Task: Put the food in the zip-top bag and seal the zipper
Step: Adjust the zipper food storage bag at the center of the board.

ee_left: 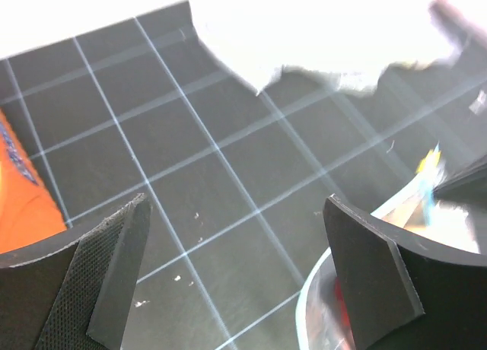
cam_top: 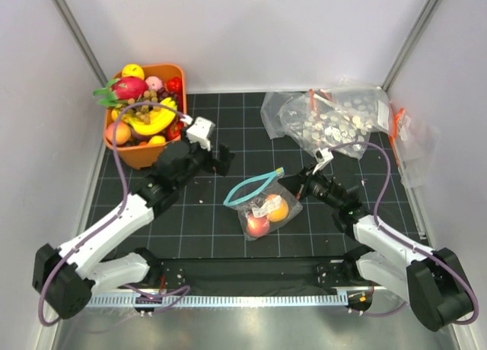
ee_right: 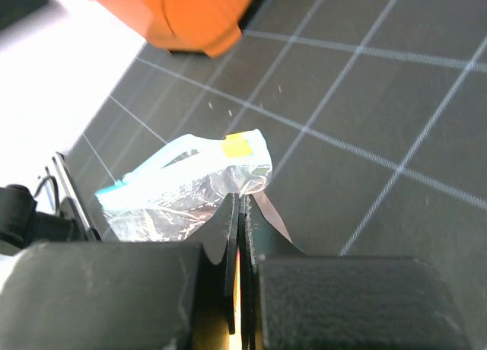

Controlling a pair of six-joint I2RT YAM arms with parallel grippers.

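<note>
The zip-top bag (cam_top: 268, 205) is held up mid-table with the pink-red peach (cam_top: 257, 226) and the orange fruit (cam_top: 278, 210) inside it. Its teal zipper (cam_top: 249, 189) stands open in a loop. My right gripper (cam_top: 294, 184) is shut on the bag's right edge; in the right wrist view the gripper (ee_right: 242, 204) pinches the clear plastic of the bag (ee_right: 179, 194), with the zipper (ee_right: 114, 190) at the left. My left gripper (cam_top: 223, 160) is open and empty, just left of the bag's mouth. In the left wrist view this gripper (ee_left: 236, 274) frames bare mat, with the bag (ee_left: 313, 319) at the lower right.
An orange basket (cam_top: 139, 157) with a banana (cam_top: 152, 122), a dragon fruit (cam_top: 129, 87) and other toy food stands at the back left, and shows in the right wrist view (ee_right: 190, 15). Bigger speckled clear bags (cam_top: 335, 118) with red-orange strips lie at the back right. White walls enclose the mat.
</note>
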